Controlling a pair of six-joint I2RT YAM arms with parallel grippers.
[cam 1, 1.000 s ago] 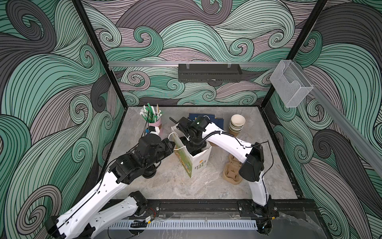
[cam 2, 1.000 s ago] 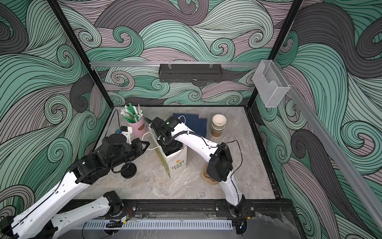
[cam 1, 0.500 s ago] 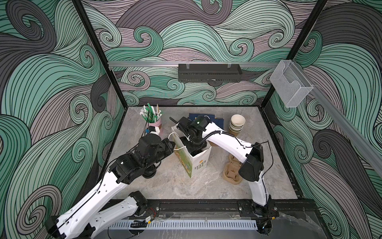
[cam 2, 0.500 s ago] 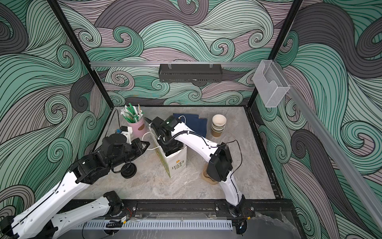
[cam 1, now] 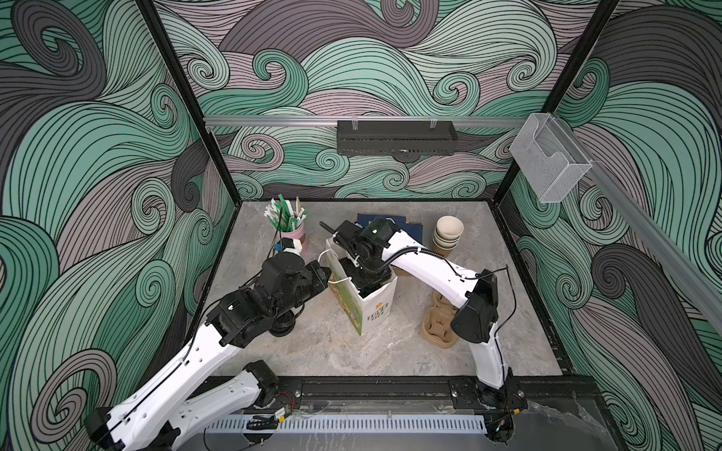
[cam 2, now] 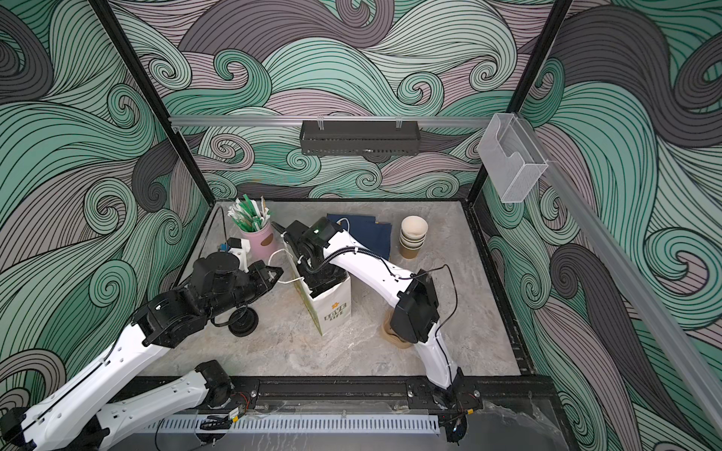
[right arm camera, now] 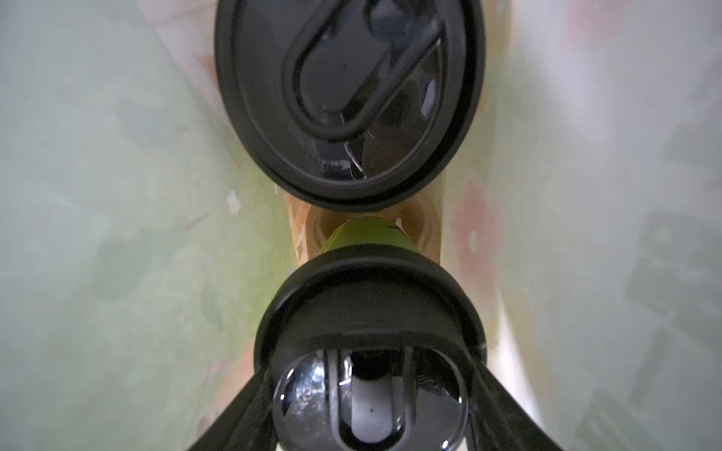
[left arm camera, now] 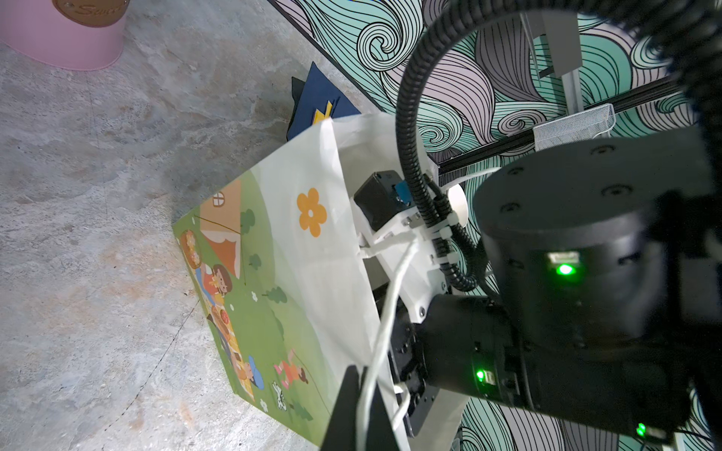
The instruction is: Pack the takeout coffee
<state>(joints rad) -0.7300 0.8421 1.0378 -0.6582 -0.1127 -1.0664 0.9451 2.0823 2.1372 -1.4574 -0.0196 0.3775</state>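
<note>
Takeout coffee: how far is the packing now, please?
Done: one lidded cup already stands inside the paper bag. In hand: the right gripper, reaching into the bag, appears to grip the second lidded cup beside it, while the left gripper pinches the bag's white handle. Left: release the cup and withdraw both grippers.

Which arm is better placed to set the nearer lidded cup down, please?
Right: the right gripper is inside the paper bag, clasping the nearer cup; the left gripper is pinching the bag's handle.
</note>
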